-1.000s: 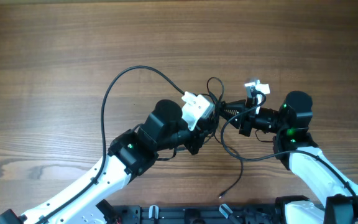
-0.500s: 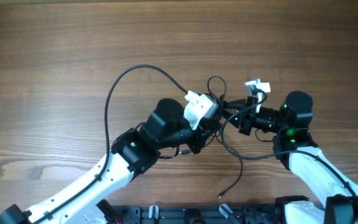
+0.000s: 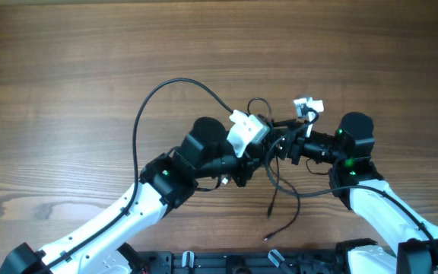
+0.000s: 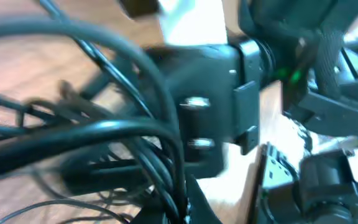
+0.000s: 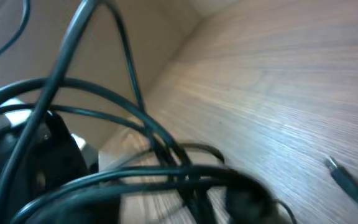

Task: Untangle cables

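Cables (image 3: 274, 164): thin black clump sits btwn the two pincers, right at both tips. Loose strands trail down from there toward the arm bases, and one ends in a plug tip (image 3: 267, 238) well below the pincers on the surface (image 3: 67, 76).

Left pincer (image 3: 268, 148) is together and looks clamped on the clump. Its wrist view is blurred, w/ dark cords crossing close to the lens and the right pincer's black body behind them. Right pincer (image 3: 289, 144) is just beside it on the other side of the knot. It's apart.

Step in hand, prob.: mid-separation, left anchoring the knot while right works for a fresh hold. Next move needs right to pick one single strand just off the knot and draw it away from left, w/o dragging the rest.

In the way: the thick arm wire (image 3: 158, 95) arches out behind the left pincer, and more arm wiring crowds the right pincer's lens. Both are easy to confuse w/ the thin cords. The pincers are very close, so there's collision risk.
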